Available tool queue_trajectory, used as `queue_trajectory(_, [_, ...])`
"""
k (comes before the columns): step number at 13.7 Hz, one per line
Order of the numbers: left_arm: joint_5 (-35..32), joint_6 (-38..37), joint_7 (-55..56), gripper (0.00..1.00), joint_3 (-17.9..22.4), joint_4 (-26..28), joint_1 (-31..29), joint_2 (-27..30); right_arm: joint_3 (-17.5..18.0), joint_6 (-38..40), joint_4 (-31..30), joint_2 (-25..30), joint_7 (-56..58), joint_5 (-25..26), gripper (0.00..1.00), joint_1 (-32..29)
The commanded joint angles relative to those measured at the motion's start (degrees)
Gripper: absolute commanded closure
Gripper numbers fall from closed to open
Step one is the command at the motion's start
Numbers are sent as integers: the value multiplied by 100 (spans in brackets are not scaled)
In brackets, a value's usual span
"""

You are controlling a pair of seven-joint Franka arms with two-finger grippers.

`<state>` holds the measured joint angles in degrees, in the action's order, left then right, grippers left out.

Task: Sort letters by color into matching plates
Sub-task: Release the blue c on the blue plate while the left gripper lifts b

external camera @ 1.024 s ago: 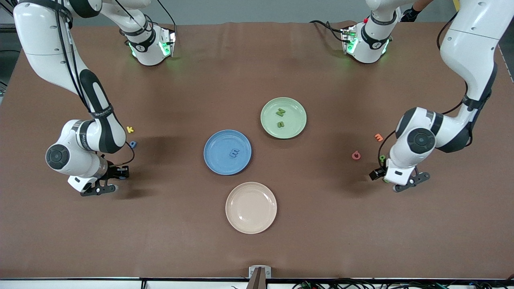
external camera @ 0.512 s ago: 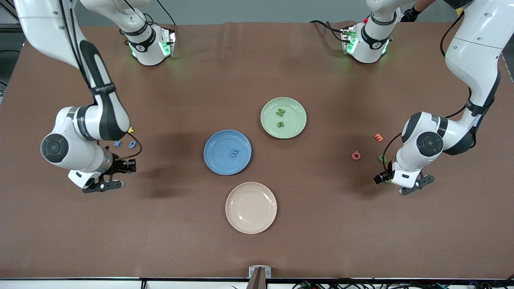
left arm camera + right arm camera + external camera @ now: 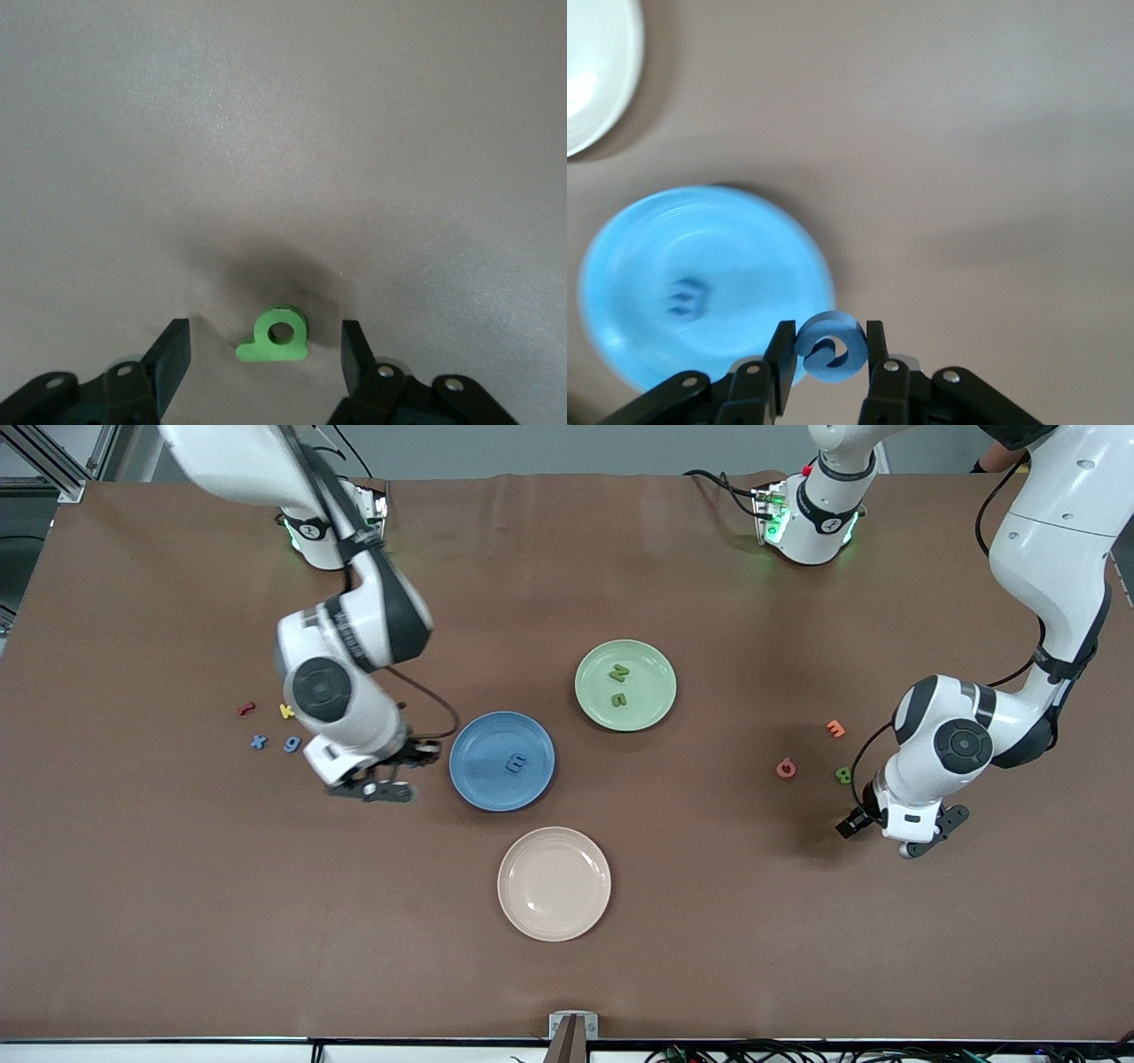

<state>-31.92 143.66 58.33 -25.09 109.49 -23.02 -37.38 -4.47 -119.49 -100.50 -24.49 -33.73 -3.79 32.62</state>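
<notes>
Surface: a brown mat covers the table, with faint creases; a grey wall strip runs along the edge where the arm bases stand.
Open room: wide bare mat lies around both grippers, most of it toward the front camera; the cream plate sits alone there.
Right gripper: the right gripper hangs over bare mat just beside the rim of the blue plate, on its right-arm side; its fingers are clamped on a blue letter, a curled rounded shape pinched between both pads.
Blue plate: glossy and shallow, holding one blue letter E near its middle.
Left gripper: the left gripper is low over the mat at the left arm's end, fingers spread apart and holding nothing; a green letter with a round hole lies flat on the mat between the fingertips, touching neither.
Green plate: the pale green plate lies farther from the camera than the blue one, well apart from the left gripper, with two green letters in it.
Loose letters, left end: an orange letter, a red letter and another green letter lie near the left gripper.
Loose letters, right end: red, yellow and two blue letters lie in a cluster, apart from the right gripper toward the right arm's end of the table.
</notes>
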Motion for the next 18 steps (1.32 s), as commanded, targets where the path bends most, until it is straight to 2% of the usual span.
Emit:
queue_trajectory(1, [46, 22, 38, 28, -14, -86, -10, -94, -81, -213, 417, -547, -476, -77, 75, 428])
queue_trajectory(4, [46, 22, 47, 32, -22, -165, -18, -181, -81, -698, 329, -890, -476, -218, 74, 648])
queue_trajectory(6, [46, 22, 47, 38, -22, -165, -27, -190, -72, -830, 321, -1058, -485, -227, 74, 737])
queue_trajectory(7, [46, 22, 47, 45, -22, -156, -36, -182, -72, -839, 321, -1128, -476, -244, 74, 746])
queue_trajectory(10, [55, 22, 38, 89, -22, -165, -36, -182, -72, -971, 251, -1199, -468, -412, 73, 807])
queue_trajectory(11, [46, 22, 38, 98, -22, -165, -36, -173, -72, -989, 250, -1199, -467, -412, 70, 833])
queue_trajectory(12, [46, 22, 30, 100, -22, -156, -36, -155, -72, -989, 242, -1199, -467, -412, 54, 834])
queue_trajectory(13, [46, 13, 21, 100, -40, -156, -36, -129, -72, -989, 241, -1199, -476, -420, 17, 834])
queue_trajectory(14, [46, 13, 29, 100, -75, -156, -36, -103, -72, -989, 250, -1199, -485, -420, 1, 834])
queue_trajectory(18, [55, -31, 47, 100, -224, -121, -36, 20, -98, -551, 241, -875, -371, -403, 0, 720])
